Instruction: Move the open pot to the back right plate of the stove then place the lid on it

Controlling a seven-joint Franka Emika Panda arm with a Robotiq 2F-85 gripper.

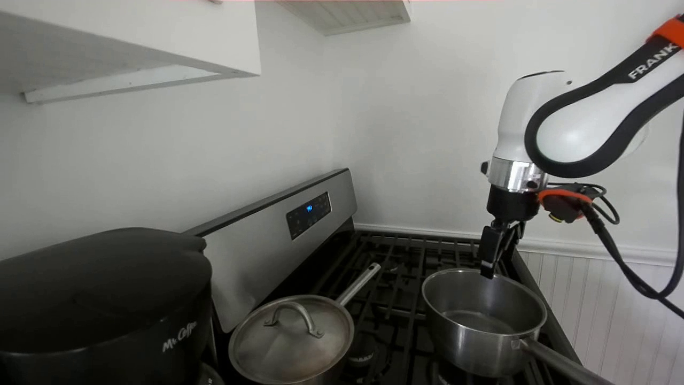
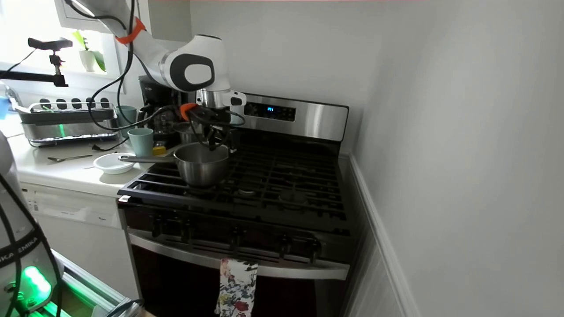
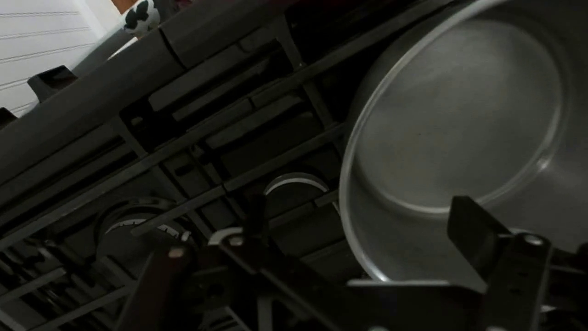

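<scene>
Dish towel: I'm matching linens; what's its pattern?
Floral on white; the dish towel shows best in an exterior view.

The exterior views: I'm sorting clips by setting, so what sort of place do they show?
A kitchen, probably in a home. The signs are a grate-topped stove, a flowered towel hanging at its front, and a black appliance marked Mr. Coffee.

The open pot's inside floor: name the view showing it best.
The wrist view: it looks down on the pot floor, nearly whole. In an exterior view the pot floor shows slanted, partly hidden by the near side; in an exterior view only inner wall shows.
</scene>
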